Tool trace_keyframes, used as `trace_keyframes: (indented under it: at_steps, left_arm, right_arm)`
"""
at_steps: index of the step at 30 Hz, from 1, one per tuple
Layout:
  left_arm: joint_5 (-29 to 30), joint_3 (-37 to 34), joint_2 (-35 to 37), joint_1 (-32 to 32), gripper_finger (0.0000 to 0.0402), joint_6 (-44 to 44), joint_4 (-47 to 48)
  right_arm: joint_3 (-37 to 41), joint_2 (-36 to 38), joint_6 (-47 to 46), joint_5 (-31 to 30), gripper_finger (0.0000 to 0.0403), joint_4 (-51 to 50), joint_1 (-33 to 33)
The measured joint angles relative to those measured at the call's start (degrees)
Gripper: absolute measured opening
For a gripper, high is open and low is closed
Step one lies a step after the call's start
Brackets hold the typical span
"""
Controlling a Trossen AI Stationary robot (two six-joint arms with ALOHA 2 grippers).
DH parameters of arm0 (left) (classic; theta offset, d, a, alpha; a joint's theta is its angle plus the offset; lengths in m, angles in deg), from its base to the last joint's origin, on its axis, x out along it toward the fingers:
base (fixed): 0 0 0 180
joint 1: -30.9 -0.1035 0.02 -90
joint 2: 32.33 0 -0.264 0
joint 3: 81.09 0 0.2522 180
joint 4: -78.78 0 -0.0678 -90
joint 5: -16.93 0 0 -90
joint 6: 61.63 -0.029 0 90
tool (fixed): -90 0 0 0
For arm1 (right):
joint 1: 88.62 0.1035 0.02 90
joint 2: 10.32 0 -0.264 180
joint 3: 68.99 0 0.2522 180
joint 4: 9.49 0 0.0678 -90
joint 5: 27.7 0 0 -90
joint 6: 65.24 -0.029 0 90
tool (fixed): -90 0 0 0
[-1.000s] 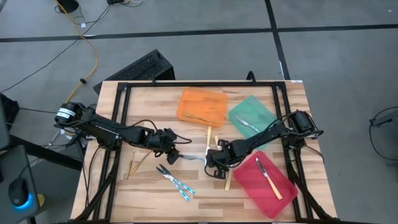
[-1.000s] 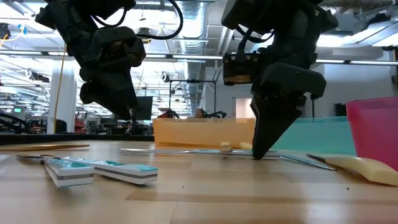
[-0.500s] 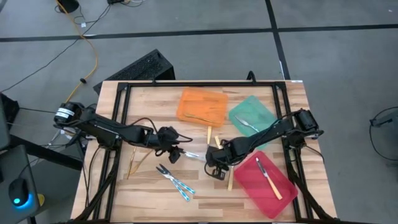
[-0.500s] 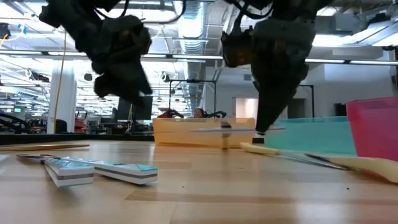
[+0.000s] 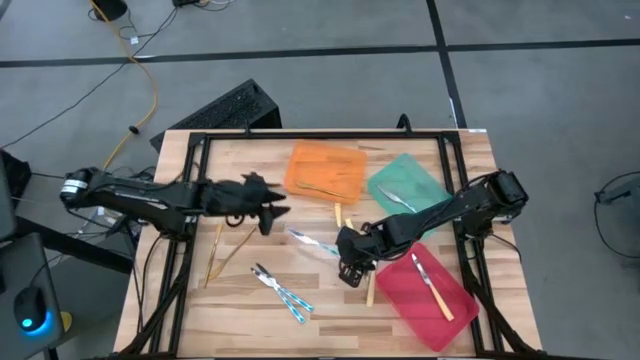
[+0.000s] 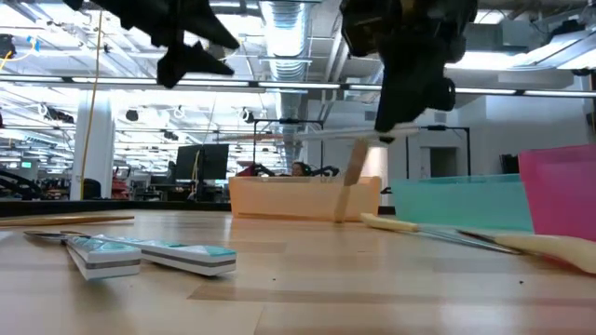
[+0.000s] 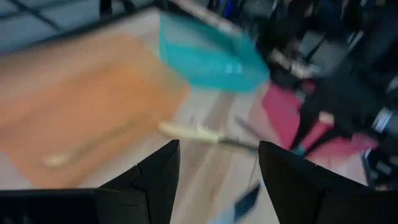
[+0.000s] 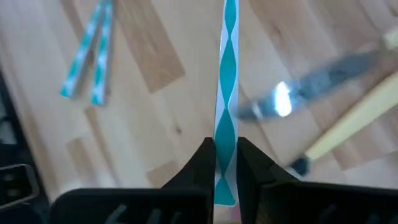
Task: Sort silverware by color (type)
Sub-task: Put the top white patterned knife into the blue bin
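My right gripper (image 5: 345, 256) is shut on a utensil with a teal-and-white patterned handle (image 5: 312, 242) and holds it above the table's middle; it also shows in the low view (image 6: 326, 136). My left gripper (image 5: 272, 211) hangs open and empty, raised near the orange tray (image 5: 325, 170). Two more teal-handled utensils (image 5: 283, 290) lie flat on the wood near the front. Gold utensils (image 5: 215, 255) lie at the left. Yellow-handled pieces (image 5: 337, 215) lie by the trays. My right gripper pinches the handle's free end (image 8: 225, 177) between its two fingers (image 8: 200, 167). They come from the table's right, slanting down. The utensil sticks out past the fingertips toward the table's left, about level and clear of the table.
The green tray (image 5: 420, 172) holds a silver-headed utensil, the red tray (image 5: 400, 295) a yellow-handled one, and the orange tray a gold one. A yellow-handled knife (image 8: 323, 93) lies under my right gripper. A black frame rims the table.
My right gripper has risen with the teal-handled utensil, lifting it off the wood until it hangs level, and its wrist has rolled. My left gripper, still open, has gone up and back toward the table's far left, tipping closer to level.
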Motion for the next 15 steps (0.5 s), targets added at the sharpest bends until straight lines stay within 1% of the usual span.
trace_keyframes:
  at_steps: [4, 8, 15]
  left_arm:
    - [1.00, 0.01, 4.54, -1.56, 0.0200, -1.19, -0.59]
    - [0.98, 0.01, 7.51, -2.68, 0.0200, -2.64, -0.48]
    - [0.55, 0.01, 9.95, -3.03, 0.0200, -2.96, -0.75]
  right_arm:
    - [-0.02, 1.49, -2.66, -0.10, 0.0041, 1.94, 1.09]
    - [-0.04, 2.55, -6.00, -1.80, 0.0041, 4.34, 2.21]
    - [-0.12, 4.11, -12.88, -5.07, 0.0041, 5.07, 4.05]
